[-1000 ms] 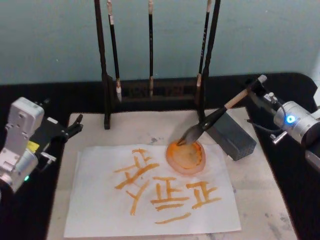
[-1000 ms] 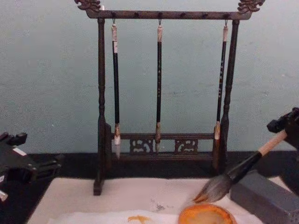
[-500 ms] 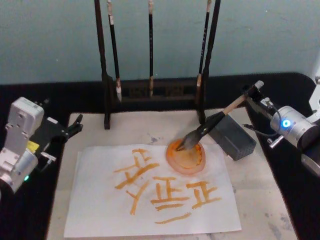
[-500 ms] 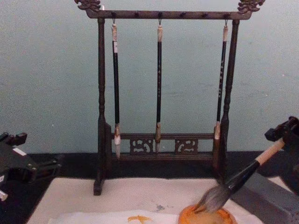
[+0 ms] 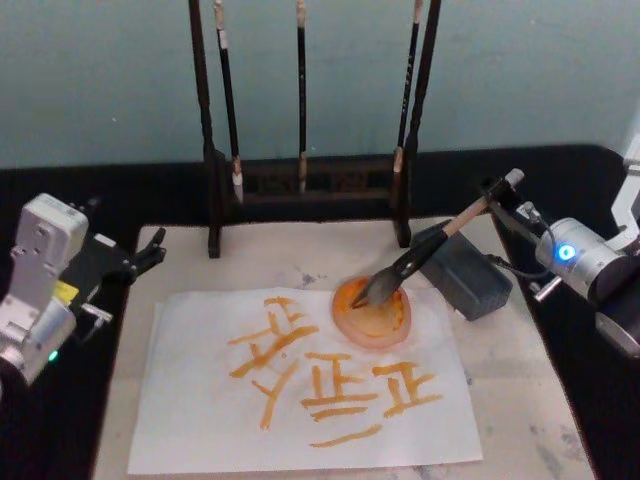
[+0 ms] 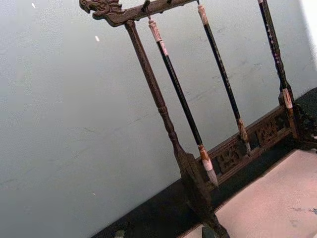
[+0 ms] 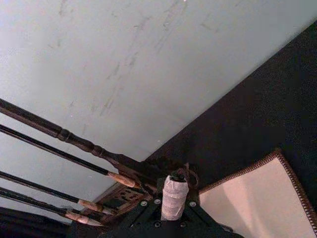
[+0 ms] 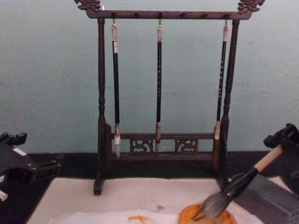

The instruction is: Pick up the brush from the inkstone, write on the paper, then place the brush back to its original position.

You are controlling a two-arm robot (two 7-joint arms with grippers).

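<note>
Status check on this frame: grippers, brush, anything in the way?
Right gripper shut on brush handle end, bristles in the orange dish. Left gripper parked beside mat's left edge. Paper already lettered; grey block beside dish.

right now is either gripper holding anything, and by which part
The right gripper holds the brush by the upper end of its tan handle. The left gripper holds nothing.

Soft, even light, moderately bright. Paper (image 5: 300, 400) is brightest area in head view. Black tablecloth (image 5: 560, 190) swallows detail. Blue indicator light (image 5: 567, 252) glows on right arm (image 5: 600, 268). Wall (image 6: 309, 20) washed out at one corner in left wrist view. Mat (image 7: 257, 198) part shaded, part bright, in right wrist view; pale brush (image 7: 174, 198) end lit.
</note>
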